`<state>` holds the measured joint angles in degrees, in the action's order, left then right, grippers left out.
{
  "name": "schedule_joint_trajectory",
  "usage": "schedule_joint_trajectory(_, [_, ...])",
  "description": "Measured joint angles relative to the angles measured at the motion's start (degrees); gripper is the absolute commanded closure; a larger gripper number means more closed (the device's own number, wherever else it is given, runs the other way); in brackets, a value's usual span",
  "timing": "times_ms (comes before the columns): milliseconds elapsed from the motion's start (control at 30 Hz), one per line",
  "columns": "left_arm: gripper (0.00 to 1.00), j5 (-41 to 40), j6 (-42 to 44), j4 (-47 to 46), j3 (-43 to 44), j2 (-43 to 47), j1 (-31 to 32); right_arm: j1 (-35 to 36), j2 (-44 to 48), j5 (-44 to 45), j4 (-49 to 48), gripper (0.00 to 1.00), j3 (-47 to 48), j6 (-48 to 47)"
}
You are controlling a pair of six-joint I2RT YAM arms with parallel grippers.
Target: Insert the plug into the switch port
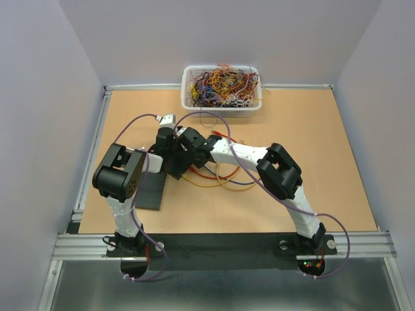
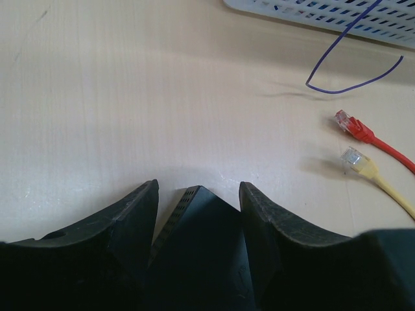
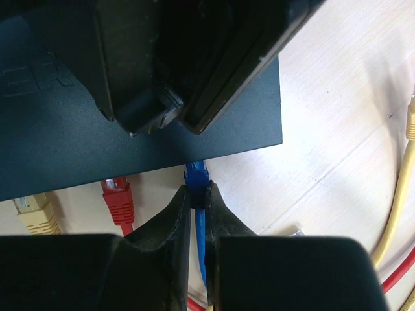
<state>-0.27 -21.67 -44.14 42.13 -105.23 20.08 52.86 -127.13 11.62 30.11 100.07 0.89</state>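
Note:
The black switch [image 1: 148,191] is in my left gripper; it also shows in the right wrist view [image 3: 65,129]. My right gripper [image 3: 198,191] is shut on the blue plug [image 3: 196,173], whose tip is at the switch's front edge, partly hidden under its top. My left gripper [image 2: 198,188] straddles a corner of the switch [image 2: 204,240], its fingers closed against the sides. In the top view both grippers, left [image 1: 165,141] and right [image 1: 183,159], meet at the switch.
A red plug [image 3: 118,194] and a beige plug [image 3: 35,214] lie by the switch's edge left of the blue one. Red, yellow and other loose cables [image 1: 220,178] lie under the right arm. A white basket [image 1: 188,97] of cables stands at the back.

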Motion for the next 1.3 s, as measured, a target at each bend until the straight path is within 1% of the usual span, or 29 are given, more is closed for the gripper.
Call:
schedule_joint_trajectory(167, [0.38,-0.02,0.17,-0.02,0.02,-0.02,0.0,0.11,0.04,0.37,-0.42,1.0,-0.37,0.33])
schedule_joint_trajectory(267, [0.38,0.02,0.46,-0.02,0.02,-0.02,0.0,0.11,1.6,0.57,-3.63,0.99,-3.48,0.96])
schedule_joint_trajectory(367, [0.38,0.04,0.46,-0.02,0.02,-0.02,0.0,0.13,2.99,0.87,-7.08,0.9,-6.6,1.79])
schedule_joint_trajectory(400, [0.38,0.04,0.46,-0.02,0.02,-0.02,0.0,0.13,3.37,1.01,-7.98,0.82,-7.41,2.05])
schedule_joint_trajectory(500, [0.38,0.07,0.44,-0.07,0.02,-0.04,0.0,0.15,4.04,1.33,-9.9,0.75,-8.98,2.6])
schedule_joint_trajectory(633, [0.38,2.14,0.0,-0.07,0.02,-0.09,0.26,0.15,4.39,2.1,-13.46,0.72,-10.4,3.06])
schedule_joint_trajectory(733, [0.38,3.21,-0.17,-0.17,0.0,-0.09,0.31,0.15,5.14,2.56,-14.82,0.68,-12.04,3.19])
schedule_joint_trajectory(767, [0.38,3.8,-0.37,-0.26,-0.07,-0.09,0.33,0.13,5.7,2.6,-15.52,0.66,-13.07,3.26])
schedule_joint_trajectory(800, [0.38,4.11,-0.48,-0.37,-0.11,-0.09,0.37,0.13,6.29,2.73,-16.04,0.61,-13.97,3.32])
schedule_joint_trajectory(900, [0.38,5.68,-1.16,-0.74,-0.37,-0.09,0.5,0.15,8.22,2.95,-17.55,0.55,-16.59,3.48])
schedule_joint_trajectory(1067, [0.38,7.56,-2.45,-0.79,-0.44,-0.09,0.63,0.15,11.63,2.99,-19.32,0.5,-19.85,3.48])
schedule_joint_trajectory(1167, [0.38,10.14,-4.22,-0.74,-0.68,-0.11,1.57,0.15,14.38,3.04,-24.22,0.46,-20.74,3.67])
schedule_joint_trajectory(1300, [0.38,13.22,-5.68,-0.76,-0.9,-0.13,3.54,0.15,18.78,3.02,-27.98,0.45,-21.51,4.11])
